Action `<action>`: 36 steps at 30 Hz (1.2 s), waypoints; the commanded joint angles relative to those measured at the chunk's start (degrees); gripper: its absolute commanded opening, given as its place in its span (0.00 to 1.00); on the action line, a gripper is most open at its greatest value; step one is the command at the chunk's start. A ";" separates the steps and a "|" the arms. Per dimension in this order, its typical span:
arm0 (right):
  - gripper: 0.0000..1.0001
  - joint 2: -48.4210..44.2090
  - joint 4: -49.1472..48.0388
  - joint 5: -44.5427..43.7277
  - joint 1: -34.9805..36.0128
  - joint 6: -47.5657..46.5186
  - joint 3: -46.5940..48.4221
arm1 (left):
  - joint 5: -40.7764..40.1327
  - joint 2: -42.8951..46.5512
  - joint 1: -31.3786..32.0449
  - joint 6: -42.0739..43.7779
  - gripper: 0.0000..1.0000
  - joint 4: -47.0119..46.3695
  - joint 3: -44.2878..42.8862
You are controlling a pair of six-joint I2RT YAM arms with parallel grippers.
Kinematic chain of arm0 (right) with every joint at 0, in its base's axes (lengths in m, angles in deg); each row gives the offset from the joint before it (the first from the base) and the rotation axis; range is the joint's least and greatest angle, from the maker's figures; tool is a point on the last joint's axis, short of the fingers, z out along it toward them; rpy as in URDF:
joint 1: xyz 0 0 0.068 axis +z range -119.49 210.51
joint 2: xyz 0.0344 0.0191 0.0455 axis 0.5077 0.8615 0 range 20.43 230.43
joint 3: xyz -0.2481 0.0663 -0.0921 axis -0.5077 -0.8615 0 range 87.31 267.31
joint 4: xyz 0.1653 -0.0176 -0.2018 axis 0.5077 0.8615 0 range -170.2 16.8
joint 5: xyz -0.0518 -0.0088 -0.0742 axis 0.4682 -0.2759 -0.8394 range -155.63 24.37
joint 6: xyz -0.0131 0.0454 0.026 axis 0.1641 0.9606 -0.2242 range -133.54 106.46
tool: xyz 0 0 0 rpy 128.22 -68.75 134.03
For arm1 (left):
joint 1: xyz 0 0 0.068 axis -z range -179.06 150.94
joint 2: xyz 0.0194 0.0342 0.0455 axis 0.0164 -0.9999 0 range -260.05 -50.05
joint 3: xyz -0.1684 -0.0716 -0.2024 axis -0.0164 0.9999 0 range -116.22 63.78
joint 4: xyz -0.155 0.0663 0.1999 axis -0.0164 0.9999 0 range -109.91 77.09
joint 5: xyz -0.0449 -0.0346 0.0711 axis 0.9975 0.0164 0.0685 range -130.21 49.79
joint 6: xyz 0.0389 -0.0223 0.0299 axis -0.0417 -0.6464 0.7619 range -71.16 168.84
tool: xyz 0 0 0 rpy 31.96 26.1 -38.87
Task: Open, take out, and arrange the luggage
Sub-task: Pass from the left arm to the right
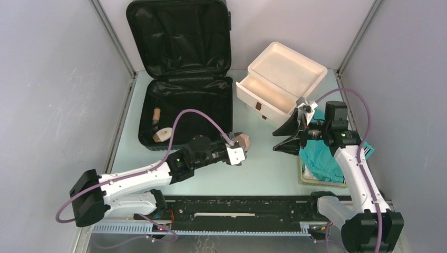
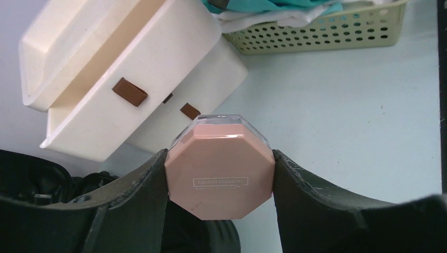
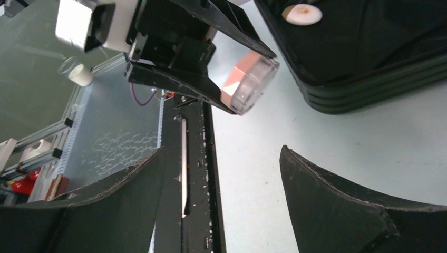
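Note:
The luggage (image 1: 184, 79) is a black hard-shell suitcase lying open at the back left, its lid leaning on the wall. In its lower half lie a small brown bottle (image 1: 156, 114) and a round white item (image 1: 163, 134). My left gripper (image 1: 241, 144) hovers just right of the suitcase, shut on a pink octagonal compact (image 2: 220, 171) with a clear base. The right wrist view shows that compact (image 3: 250, 81) above the table beside the suitcase's ribbed rim (image 3: 369, 68). My right gripper (image 1: 274, 141) faces it from the right, open and holding nothing (image 3: 222, 149).
A white drawer box (image 1: 279, 84) with brown pull tabs stands at the back right, one drawer pulled out (image 2: 132, 68). A pale yellow perforated basket (image 1: 308, 176) with teal cloth (image 1: 321, 161) sits under the right arm. A black rail (image 1: 237, 208) runs along the near edge.

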State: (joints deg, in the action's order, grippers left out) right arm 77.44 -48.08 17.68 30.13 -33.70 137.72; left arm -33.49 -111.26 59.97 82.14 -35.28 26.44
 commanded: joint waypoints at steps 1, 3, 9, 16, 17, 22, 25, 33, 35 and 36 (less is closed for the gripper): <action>0.89 0.64 -3.73 -2.65 3.37 5.46 1.09 | -6.29 -2.66 2.14 2.30 0.00 -5.14 -4.19; 0.93 0.85 -3.99 -3.50 3.74 6.62 1.09 | -6.52 -3.87 2.67 0.94 0.00 -5.80 -4.69; 0.93 2.57 -5.46 -6.11 6.81 10.81 1.09 | -6.55 -6.19 4.78 0.69 0.00 -6.03 -6.52; 0.92 4.69 -7.40 -13.82 10.96 15.47 1.09 | -8.65 -7.48 6.05 -0.92 0.00 -6.07 -8.09; 0.92 4.97 -7.68 -14.82 11.44 16.15 1.09 | -8.61 -7.77 6.24 -1.42 0.00 -6.07 -8.43; 0.90 5.69 -8.36 -16.37 12.95 17.44 1.09 | -8.69 -10.42 7.73 -2.71 0.00 -6.15 -10.53; 0.89 5.61 -9.35 -16.48 13.38 18.07 0.49 | -8.55 -11.97 8.35 -2.90 0.00 -6.04 -11.52; 0.79 6.04 -9.55 -17.92 14.12 18.91 0.04 | -9.14 -13.68 9.13 -4.12 0.00 -5.43 -13.38; 0.74 6.23 -9.53 -18.18 14.26 19.05 -0.05 | -9.63 -13.90 9.18 -4.20 0.00 -4.77 -13.74; 0.72 6.38 -9.50 -18.11 14.43 19.21 -0.12 | -9.93 -14.05 9.24 -4.21 0.00 -4.47 -13.87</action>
State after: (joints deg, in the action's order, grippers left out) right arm 83.39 -56.06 0.19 43.75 -15.78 137.68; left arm -41.69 -125.16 68.64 79.10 -38.56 17.13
